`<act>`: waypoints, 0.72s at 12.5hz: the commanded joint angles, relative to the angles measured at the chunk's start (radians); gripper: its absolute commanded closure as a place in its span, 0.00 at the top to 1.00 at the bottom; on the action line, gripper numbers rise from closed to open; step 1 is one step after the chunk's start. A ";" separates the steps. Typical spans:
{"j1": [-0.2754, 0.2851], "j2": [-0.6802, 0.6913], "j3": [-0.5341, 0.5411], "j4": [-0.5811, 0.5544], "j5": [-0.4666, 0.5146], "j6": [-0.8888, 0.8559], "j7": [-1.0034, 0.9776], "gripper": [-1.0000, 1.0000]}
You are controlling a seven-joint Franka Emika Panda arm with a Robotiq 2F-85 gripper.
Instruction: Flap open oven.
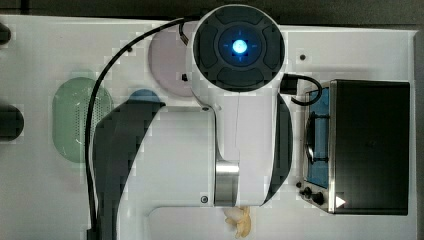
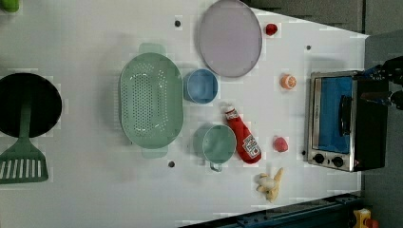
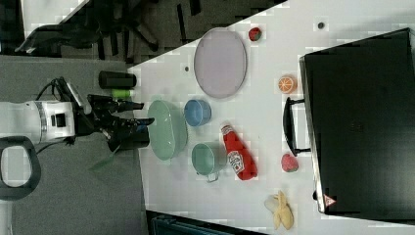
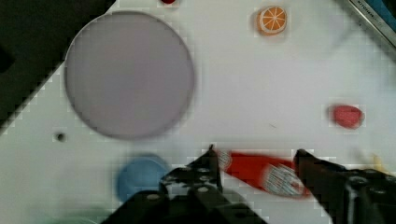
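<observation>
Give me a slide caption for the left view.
Closed toaster oven at the table's edge, facing a ketchup bottle, green colander, blue bowl and lilac plate.

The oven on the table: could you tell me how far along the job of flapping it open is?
Nothing looks done yet: the oven has its blue-tinted door shut flat in the silver frame, the bar handle untouched. In hand: the gripper hangs open and empty high above the table, over the ketchup bottle, well clear of the oven. Left: reaching the handle, gripping it and pulling the door down.
</observation>
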 commanded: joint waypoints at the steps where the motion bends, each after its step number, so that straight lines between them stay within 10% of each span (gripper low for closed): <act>1: -0.028 -0.290 -0.014 -0.126 -0.033 -0.199 -0.075 0.79; 3: -0.028 -0.290 -0.014 -0.126 -0.033 -0.199 -0.075 1.00; 6: -0.028 -0.290 -0.014 -0.126 -0.033 -0.199 -0.075 1.00; 9: -0.028 -0.290 -0.014 -0.126 -0.033 -0.199 -0.075 0.69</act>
